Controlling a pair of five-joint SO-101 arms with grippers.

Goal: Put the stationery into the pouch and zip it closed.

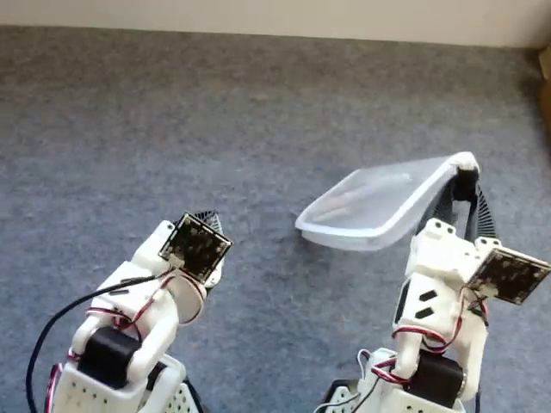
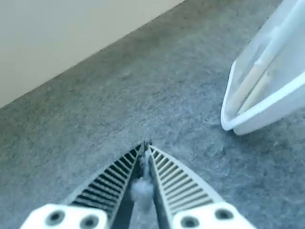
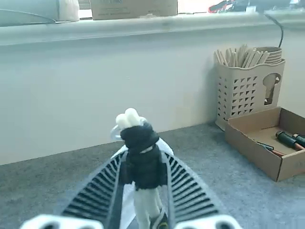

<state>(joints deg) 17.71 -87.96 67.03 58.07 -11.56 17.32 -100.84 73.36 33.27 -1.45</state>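
A translucent white pouch (image 1: pixel 374 202) hangs tilted above the grey carpeted table, lifted at one end. My right gripper (image 1: pixel 466 178) is shut on that raised end. In the right wrist view my right gripper (image 3: pixel 143 160) clamps a black tab with a white knob (image 3: pixel 128 118), and a strip of the pouch (image 3: pixel 127 198) shows below it. Pale stick-like stationery (image 2: pixel 255 78) lies inside the pouch (image 2: pixel 271 102) in the left wrist view. My left gripper (image 1: pixel 209 220) rests low, left of the pouch and apart from it. My left gripper (image 2: pixel 146 144) is shut with nothing in it.
Beyond the right arm, a perforated beige basket (image 3: pixel 248 81) of wooden sticks stands against the wall. Next to it is an open cardboard box (image 3: pixel 267 143) with pens. Bare grey carpet (image 1: pixel 172 120) stretches across the far and left parts of the table.
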